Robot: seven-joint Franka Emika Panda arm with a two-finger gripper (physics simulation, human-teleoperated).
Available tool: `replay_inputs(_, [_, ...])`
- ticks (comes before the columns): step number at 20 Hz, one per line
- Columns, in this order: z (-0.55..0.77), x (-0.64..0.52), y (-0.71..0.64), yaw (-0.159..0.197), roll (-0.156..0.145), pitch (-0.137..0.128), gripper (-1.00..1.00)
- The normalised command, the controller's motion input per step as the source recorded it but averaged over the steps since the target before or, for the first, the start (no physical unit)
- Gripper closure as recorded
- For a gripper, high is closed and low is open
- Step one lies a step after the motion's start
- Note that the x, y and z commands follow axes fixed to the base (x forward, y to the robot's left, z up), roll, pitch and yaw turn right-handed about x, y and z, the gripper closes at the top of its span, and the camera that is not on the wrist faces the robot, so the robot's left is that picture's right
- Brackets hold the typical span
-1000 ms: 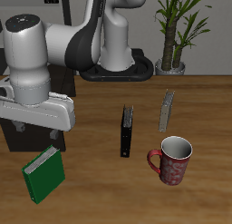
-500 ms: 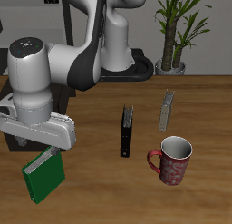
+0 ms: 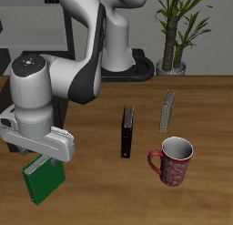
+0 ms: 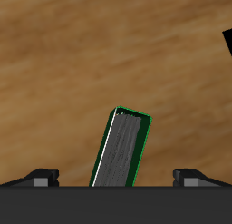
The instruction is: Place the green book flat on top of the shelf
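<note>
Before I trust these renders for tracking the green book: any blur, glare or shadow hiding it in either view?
Exterior view: sharp, evenly lit, no glare; the arm covers the top of the green book, and the gripper is plainly in view. Wrist view: coarse but clear; the book's top edge shows grey pages within a green outline, with no clear shadow beside it on the table.

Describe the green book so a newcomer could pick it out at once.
Start at the wooden table and go to its front edge, just below the gripper. The green book stands there on edge, tilted. It alone has bright green covers; the other two books are black and grey.
</note>
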Motion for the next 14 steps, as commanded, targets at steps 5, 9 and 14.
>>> replay_inputs(5, [-0.22, 0.04, -0.06, -0.029, -0.004, 0.045, -1.0])
replay_inputs(9, [-0.1, -0.01, 0.02, -0.028, 0.014, 0.027, 1.0])
replay_inputs(14, [0.04, -0.01, -0.01, -0.006, 0.0, 0.002, 1.0])
